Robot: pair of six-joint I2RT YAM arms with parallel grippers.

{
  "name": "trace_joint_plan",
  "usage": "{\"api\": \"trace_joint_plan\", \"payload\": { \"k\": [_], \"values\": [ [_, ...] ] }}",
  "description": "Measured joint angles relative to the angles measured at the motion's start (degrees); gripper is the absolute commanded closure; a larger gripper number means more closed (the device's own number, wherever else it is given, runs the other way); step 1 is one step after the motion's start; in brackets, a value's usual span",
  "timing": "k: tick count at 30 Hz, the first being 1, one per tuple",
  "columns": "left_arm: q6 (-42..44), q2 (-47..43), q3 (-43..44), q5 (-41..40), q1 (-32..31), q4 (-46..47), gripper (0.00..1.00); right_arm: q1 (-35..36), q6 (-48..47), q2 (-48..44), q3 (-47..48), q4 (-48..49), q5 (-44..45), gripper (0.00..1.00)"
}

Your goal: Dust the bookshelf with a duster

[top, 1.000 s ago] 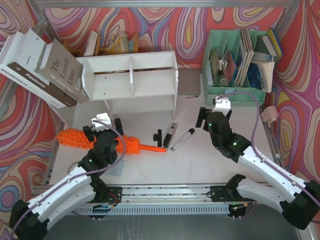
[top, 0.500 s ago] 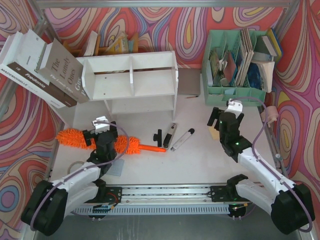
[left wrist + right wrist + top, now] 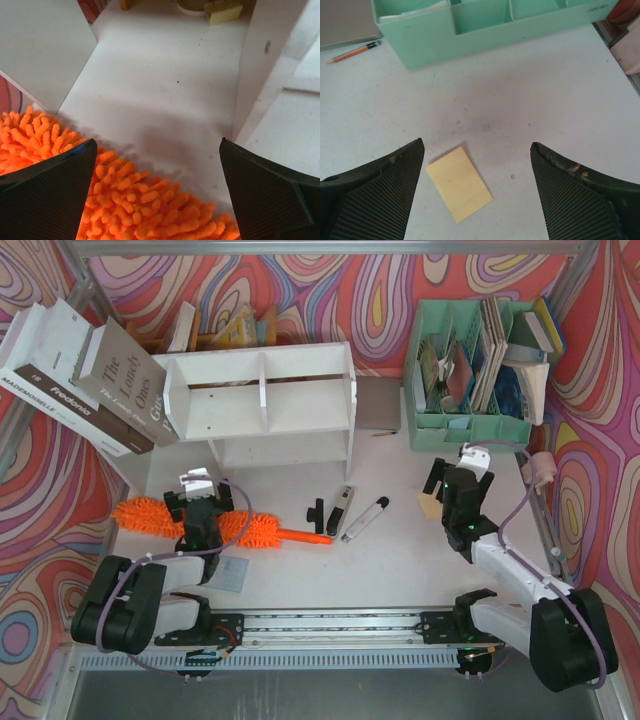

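The white bookshelf [image 3: 265, 405] stands at the back centre; one of its uprights [image 3: 265, 60] shows ahead in the left wrist view. The fluffy orange duster [image 3: 255, 530] lies on the table in front of it, its thin handle [image 3: 305, 536] pointing right. My left gripper [image 3: 203, 500] hovers over the middle of the fluffy head, open, with fibres [image 3: 145, 200] between and below its fingers but not pinched. My right gripper [image 3: 457, 482] is open over bare table at the right, far from the duster, with only a yellow sticky note [image 3: 459, 182] beneath it.
Large books [image 3: 85, 375] lean at the back left. A mint-green organiser [image 3: 470, 370] stands at the back right, a pencil [image 3: 352, 52] beside it. A marker pen [image 3: 365, 518] and two black items [image 3: 338, 510] lie past the handle's tip.
The left arm has folded back toward its base, and its gripper has shifted slightly left over the duster. The right gripper has moved right and nearer, opening a little wider.
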Motion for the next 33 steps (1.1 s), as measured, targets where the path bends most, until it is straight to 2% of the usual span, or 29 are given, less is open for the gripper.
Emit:
{"api": "trace_joint_plan", "payload": {
  "k": [7, 14, 17, 22, 27, 33],
  "values": [
    [-2.58, 1.49, 0.00, 4.33, 6.45, 4.33, 0.02, -2.21, -0.15, 2.49, -3.30, 5.53, 0.13, 0.22],
    [-8.31, 15.76, -0.09, 12.63, 15.80, 14.36, 0.02, -4.68, -1.14, 7.17, -6.97, 14.10, 0.02, 0.22],
    [-9.55, 18.08, -0.09, 15.13, 16.70, 16.79, 0.02, -5.55, -1.99, 10.14, -8.59, 18.78, -0.13, 0.22],
    [-10.84, 17.14, 1.14, 16.76, 17.00, 16.17, 0.02, -6.36, -3.98, 15.80, -10.23, 27.50, -1.92, 0.20],
    [-11.47, 16.44, 2.10, 17.31, 17.00, 15.45, 0.01, -6.69, -7.76, 21.59, -10.27, 36.68, -7.78, 0.20],
    [-11.58, 16.22, 2.91, 17.68, 17.00, 12.74, 0.02, -7.50, -11.65, 25.68, -8.90, 41.31, -16.46, 0.19]
  ]
}}
